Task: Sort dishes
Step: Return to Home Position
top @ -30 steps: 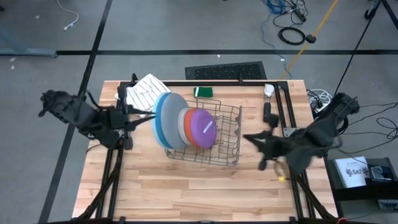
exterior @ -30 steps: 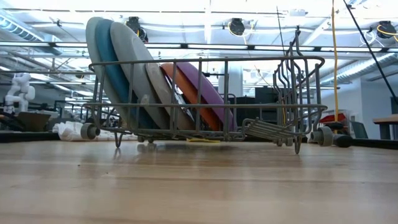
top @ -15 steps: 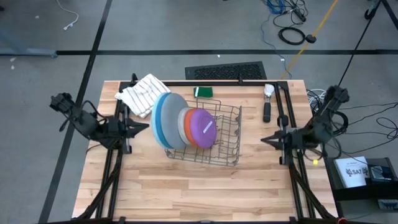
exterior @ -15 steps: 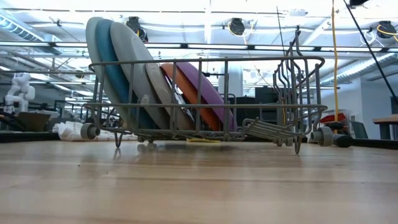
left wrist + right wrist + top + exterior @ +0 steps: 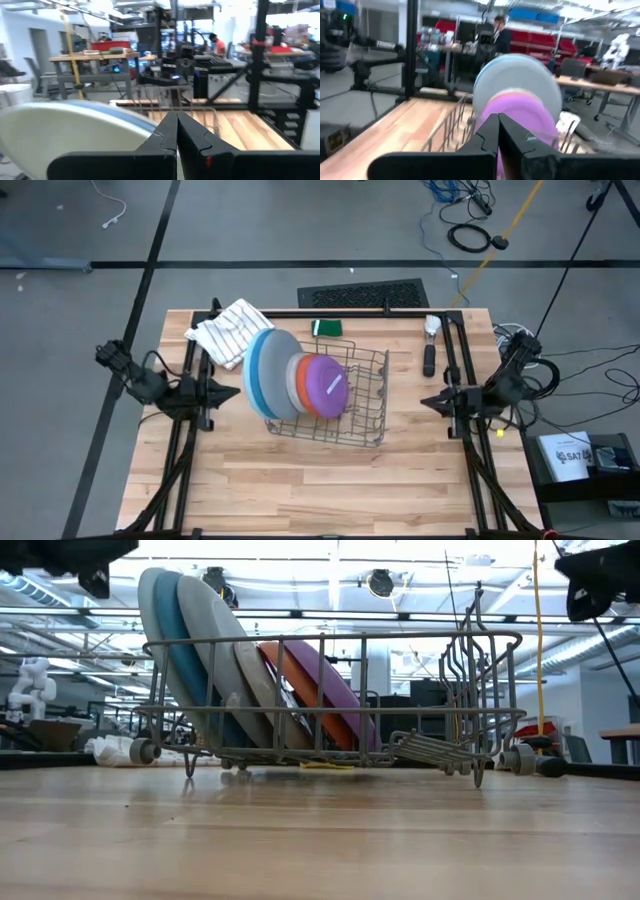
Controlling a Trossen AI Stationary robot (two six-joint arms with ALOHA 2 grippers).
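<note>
Plates (image 5: 283, 375) stand on edge in the rack (image 5: 365, 415), which sits near the middle of the table (image 5: 300, 490). They are all crowded into the rack's left end and lean toward the table's left edge. Starting from that side, in the low view we count the light blue plate (image 5: 148, 610), the dark blue plate (image 5: 178, 650), the grey plate (image 5: 212, 640), a thin off-white plate (image 5: 258, 680), the orange plate (image 5: 300, 680) and the purple plate (image 5: 325, 387). Each rests close against its neighbour.

We find the left gripper (image 5: 234, 389) just inside the table's left edge, pointing at the big plates and apart from them. Its wrist view shows its fingers (image 5: 167, 135) pressed together with nothing between them, and a pale plate face ahead. The right gripper (image 5: 425, 401) hangs near the right edge, pointing at the rack and well apart from it. Its fingers (image 5: 487, 135) are also together and empty, and the purple plate is in the middle of the view beyond them.

We see the cloth (image 5: 228, 330) crumpled in the back left corner, just beside the light blue plate's rim. The sponge (image 5: 326, 328) lies at the back edge, behind the rack.
</note>
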